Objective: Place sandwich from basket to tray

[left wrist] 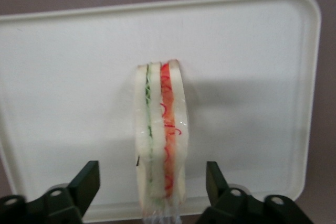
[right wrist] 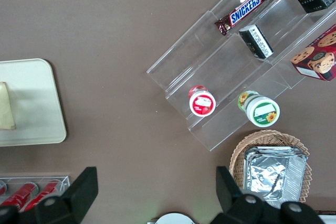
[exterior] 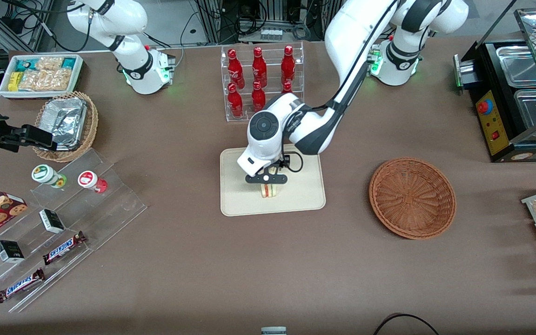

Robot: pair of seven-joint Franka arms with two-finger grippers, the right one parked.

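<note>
At the middle of the front view we see the tray (exterior: 296, 204) lying flat on the brown table (exterior: 203, 279), and on it the sandwich (exterior: 271, 190) stands on edge, cut side toward the camera. Our gripper (exterior: 268, 182) hangs right over the sandwich, its black crossbar just above the bread. Toward the working arm's end of the table, centre right of the frame, sits the basket (exterior: 412, 197), well apart from the tray and with nothing in it. Above the tray in the frame stands a clear rack of red bottles (exterior: 261, 79). At the upper left of the frame we note a tan basket with a foil container (exterior: 65, 123), and at lower left a clear stepped shelf (exterior: 86, 218) with two candy bars (exterior: 63, 248).

From the left wrist view we look down on the sandwich (left wrist: 160, 140) resting upright on the tray (left wrist: 252, 51), its green and red layers showing between white bread. The two black fingers (left wrist: 84, 184) stand spread, one on each side of the sandwich, with a clear gap between each finger and the bread, so our gripper (left wrist: 152, 182) is open and holds nothing.

From the right wrist view, at the left edge of the frame, we catch a corner of the tray (right wrist: 42, 103) with a pale sliver of the sandwich (right wrist: 5, 108) on it. The stepped shelf (right wrist: 231, 66) fills the upper right.
</note>
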